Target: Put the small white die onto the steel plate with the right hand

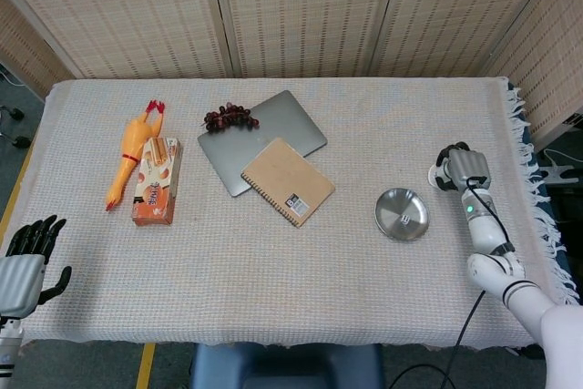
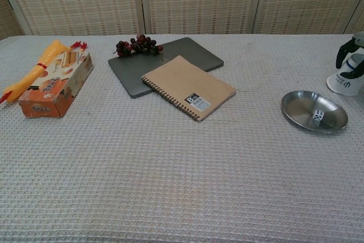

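The small white die (image 1: 402, 220) (image 2: 318, 115) lies inside the steel plate (image 1: 386, 205) (image 2: 296, 105) at the table's right side. My right hand (image 1: 460, 167) (image 2: 348, 50) is to the right of the plate, apart from it. Its dark fingers are curled down over the top of a white cup (image 1: 439, 176) (image 2: 346, 81) and seem to grip it. My left hand (image 1: 25, 260) hangs at the table's near left corner with its fingers spread and nothing in it; the chest view does not show it.
A brown spiral notebook (image 1: 288, 181) (image 2: 189, 86) overlaps a grey laptop (image 1: 273, 125) (image 2: 136, 72), with dark grapes (image 1: 229, 117) behind. A rubber chicken (image 1: 129, 152) and an orange snack box (image 1: 157, 181) lie at the left. The fringed cloth edge (image 1: 533, 179) runs just right of the cup.
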